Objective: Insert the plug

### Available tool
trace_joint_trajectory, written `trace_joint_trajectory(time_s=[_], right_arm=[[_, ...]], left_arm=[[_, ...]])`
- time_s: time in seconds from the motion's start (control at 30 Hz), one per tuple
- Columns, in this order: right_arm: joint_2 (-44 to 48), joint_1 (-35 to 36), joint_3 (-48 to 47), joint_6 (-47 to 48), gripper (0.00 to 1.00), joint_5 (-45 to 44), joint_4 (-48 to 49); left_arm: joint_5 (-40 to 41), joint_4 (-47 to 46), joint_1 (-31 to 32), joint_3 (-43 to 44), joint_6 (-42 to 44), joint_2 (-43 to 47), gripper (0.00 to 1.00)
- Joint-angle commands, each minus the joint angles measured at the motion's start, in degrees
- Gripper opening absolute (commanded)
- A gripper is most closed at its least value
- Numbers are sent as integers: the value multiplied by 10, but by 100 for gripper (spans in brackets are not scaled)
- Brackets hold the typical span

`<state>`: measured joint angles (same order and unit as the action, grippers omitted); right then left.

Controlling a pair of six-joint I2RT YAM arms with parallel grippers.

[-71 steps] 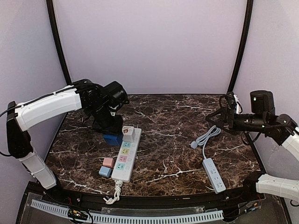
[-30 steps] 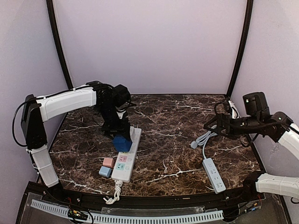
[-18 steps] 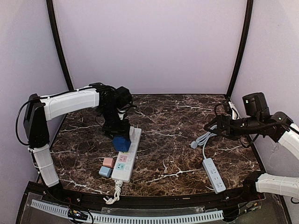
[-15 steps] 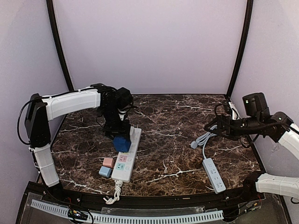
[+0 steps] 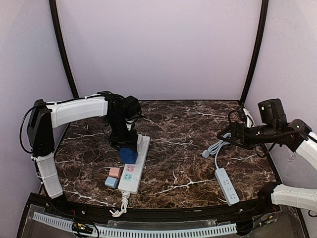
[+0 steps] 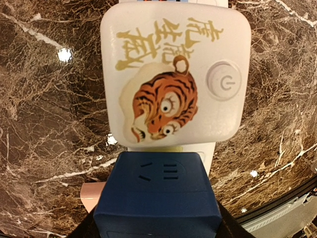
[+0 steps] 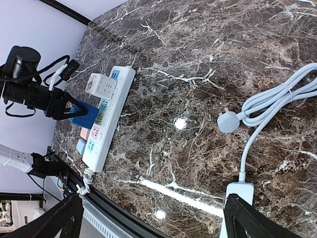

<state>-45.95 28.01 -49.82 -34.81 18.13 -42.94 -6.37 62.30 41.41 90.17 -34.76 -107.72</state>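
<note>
Pinching the plug (image 6: 157, 198) in the left gripper (image 5: 128, 150) over the strip (image 5: 132, 179), at 6 o'clock of the tiger adapter (image 6: 173, 74), lined up yet apparently not seated, leaving the push down to do, with the right gripper (image 5: 224, 133) gaping empty at 3 o'clock.

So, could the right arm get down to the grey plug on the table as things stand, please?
Probably yes: the right gripper hovers open nearby, and the grey plug lies uncovered on the marble table, with only its own coiled cable beside it.
</note>
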Motion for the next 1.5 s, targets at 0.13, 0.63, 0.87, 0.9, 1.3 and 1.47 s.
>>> trace_joint_trajectory(time_s=[0.13,0.63,0.87,0.9,1.3,1.47], right_arm=[[8,-3,-1,-10,99,-5,4],[10,-2,2,-12,99,-5,3],[14,-2,6,-12,99,-5,2],[14,-2,6,-12,99,-5,2],[19,-3,5,-10,98,-5,-6],[22,-3,6,-10,99,-6,-9]], left_arm=[[3,-10,1,-15,-4,3,1],[13,-18,4,-16,-15,-1,1],[24,-15,9,-20,-13,-2,1],[28,-12,10,-20,-12,-2,1],[85,-12,24,-17,-29,-6,1],[111,-13,34,-9,-39,-9,1]])
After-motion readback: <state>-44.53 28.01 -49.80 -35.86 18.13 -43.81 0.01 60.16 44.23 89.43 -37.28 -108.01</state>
